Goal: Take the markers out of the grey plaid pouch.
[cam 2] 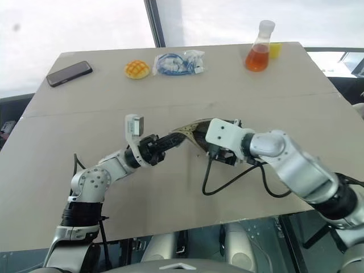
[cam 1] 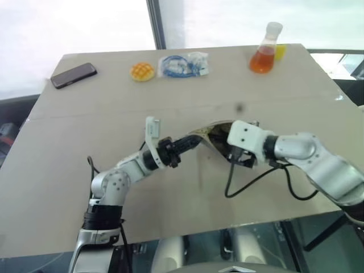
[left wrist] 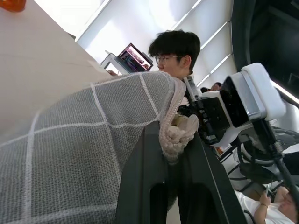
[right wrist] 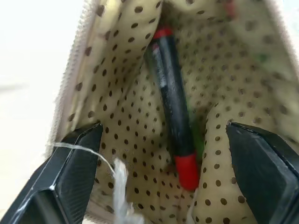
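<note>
The grey plaid pouch (cam 1: 209, 132) is held up off the middle of the table, its mouth open. My left gripper (left wrist: 173, 137) is shut on the pouch's zipper edge, with grey fabric (left wrist: 70, 140) draped beside the fingers. My right gripper (right wrist: 163, 129) stands open at the pouch's mouth, its black fingers (right wrist: 70, 168) spread wide apart. Between them, inside the dotted cream lining (right wrist: 117, 107), lies a marker (right wrist: 172, 107) with a black body and red ends, ungripped. A sliver of green (right wrist: 200, 147) shows beside it. In the eye views the right hand (cam 1: 244, 139) covers the opening.
Along the table's far edge lie a black phone (cam 1: 74, 74), a yellow bun-shaped toy (cam 1: 142, 71), a clear bag with blue cable (cam 1: 183, 64) and a flask of orange liquid (cam 1: 265, 51). A person (left wrist: 175, 51) shows in the left wrist view.
</note>
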Motion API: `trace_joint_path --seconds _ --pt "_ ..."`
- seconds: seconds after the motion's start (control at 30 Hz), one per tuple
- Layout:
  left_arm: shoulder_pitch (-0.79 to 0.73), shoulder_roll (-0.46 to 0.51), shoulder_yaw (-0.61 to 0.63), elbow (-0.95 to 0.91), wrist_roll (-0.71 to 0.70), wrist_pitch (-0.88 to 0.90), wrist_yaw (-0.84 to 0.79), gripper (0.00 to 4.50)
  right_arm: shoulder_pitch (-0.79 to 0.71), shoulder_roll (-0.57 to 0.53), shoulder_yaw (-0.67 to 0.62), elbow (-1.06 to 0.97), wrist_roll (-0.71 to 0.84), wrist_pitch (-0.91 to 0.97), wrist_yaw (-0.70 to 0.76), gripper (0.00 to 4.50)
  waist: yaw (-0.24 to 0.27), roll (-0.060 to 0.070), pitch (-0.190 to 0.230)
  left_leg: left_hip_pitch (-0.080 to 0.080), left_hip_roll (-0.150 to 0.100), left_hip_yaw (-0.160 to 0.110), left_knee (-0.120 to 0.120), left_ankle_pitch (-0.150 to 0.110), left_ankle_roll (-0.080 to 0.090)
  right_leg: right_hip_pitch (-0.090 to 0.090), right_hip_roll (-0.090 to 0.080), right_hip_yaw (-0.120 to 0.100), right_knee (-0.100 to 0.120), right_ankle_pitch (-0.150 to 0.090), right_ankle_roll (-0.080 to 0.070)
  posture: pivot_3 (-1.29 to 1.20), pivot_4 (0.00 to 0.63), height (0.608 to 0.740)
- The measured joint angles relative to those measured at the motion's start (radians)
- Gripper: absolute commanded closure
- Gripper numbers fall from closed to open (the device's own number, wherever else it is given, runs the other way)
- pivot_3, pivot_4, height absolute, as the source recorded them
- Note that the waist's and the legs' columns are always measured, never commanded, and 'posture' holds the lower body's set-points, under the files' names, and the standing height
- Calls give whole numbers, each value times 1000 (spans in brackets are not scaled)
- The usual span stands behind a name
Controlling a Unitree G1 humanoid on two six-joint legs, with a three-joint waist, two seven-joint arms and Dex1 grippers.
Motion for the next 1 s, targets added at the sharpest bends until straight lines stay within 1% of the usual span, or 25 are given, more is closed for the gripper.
trace_joint_path --seconds 0.03,0.07,0.1,0.17,0.2,0.27,0.37,0.4,0.43,0.47,0.5,0.53,0.6,0.7,0.73,0.83,0.9,1.0 --pt "5 -5 -2 2 13 0 0 4500 -6 42 40 68 -46 -54 -1 190 0 0 0 0 0 0 0 0 0 0 0 0 0 2 2 0 150 740" --pt "5 -5 -2 3 15 0 0 4500 -7 46 43 75 -51 -59 -2 190 0 0 0 0 0 1 0 0 0 0 0 0 0 2 2 0 150 740" --pt "17 -9 -2 3 28 -1 0 4500 -25 99 76 167 -102 -136 -6 190 0 0 0 0 0 1 0 0 0 0 0 0 0 2 2 0 150 740" --pt "21 -21 -4 3 41 -1 4 4500 -29 169 91 269 -155 -224 -26 190 -1 -1 0 0 0 2 0 0 -1 0 1 0 0 2 2 0 150 740" --pt "30 -25 -3 3 48 -2 6 4500 -30 217 92 332 -182 -283 -42 430 -2 -1 0 0 0 3 -1 1 -1 0 1 0 0 2 2 0 150 740" --pt "36 -28 3 3 59 -8 7 4500 -31 271 86 396 -212 -337 -64 909 -1 -1 0 0 1 3 0 1 -1 0 1 0 1 3 2 0 150 740" --pt "52 -35 17 2 68 -20 11 4500 -53 327 79 517 -279 -437 -84 2170 -1 -1 -1 0 0 2 0 1 -1 0 1 0 1 2 2 0 150 740" --pt "57 -35 17 2 71 -21 11 4500 -53 328 79 527 -289 -451 -85 2418 -1 -1 -1 1 0 2 0 0 -1 1 0 0 1 2 2 0 150 740" --pt "64 -36 17 2 77 -24 11 4500 -53 332 79 548 -306 -478 -84 2941 -1 -1 -1 1 0 2 0 0 -1 1 0 0 1 2 2 0 150 740" --pt "69 -40 19 2 83 -32 13 4500 -51 335 74 560 -324 -500 -83 3276 1 -1 -1 1 0 2 0 0 -1 1 0 -1 1 2 1 0 150 740" --pt "70 -43 20 2 87 -40 14 4500 -49 334 67 561 -332 -506 -81 3863 3 -1 -1 1 0 2 0 1 -1 1 0 -1 1 2 1 0 150 740" --pt "69 -46 21 0 91 -45 15 4500 -46 334 62 559 -335 -508 -80 4058 3 -1 -1 1 0 2 0 1 -1 1 0 -1 1 2 1 0 150 740" --pt "63 -61 18 -2 121 -85 20 4500 -13 317 32 520 -341 -498 -62 4117 9 -1 -1 1 0 2 0 1 -1 2 0 -1 1 2 0 0 150 740" --pt "48 -58 -9 14 239 -216 8 4500 72 273 -64 378 -297 -415 -13 4117 17 -1 -1 0 -1 3 0 1 -1 1 0 -2 0 4 -2 0 150 740" --pt "36 -55 -15 47 292 -286 8 4500 105 252 -126 302 -255 -370 16 4117 19 -1 -1 0 -1 3 0 1 -1 1 0 -2 0 4 -2 0 150 740" --pt "1 -60 -24 116 388 -422 10 4500 153 226 -239 167 -147 -281 81 4117 24 -1 -1 0 0 2 0 0 -1 1 1 -2 0 4 -2 0 150 740" --pt "-21 -63 -27 165 437 -484 17 4500 168 230 -310 76 -63 -236 111 4117 23 -1 -1 0 0 3 -1 0 -1 1 1 -2 0 4 -2 0 150 740" --pt "-26 -71 -30 189 465 -520 22 4500 171 232 -369 26 1 -203 125 4117 25 -1 -1 0 0 3 -1 0 -1 1 1 -2 0 3 -1 0 150 740"
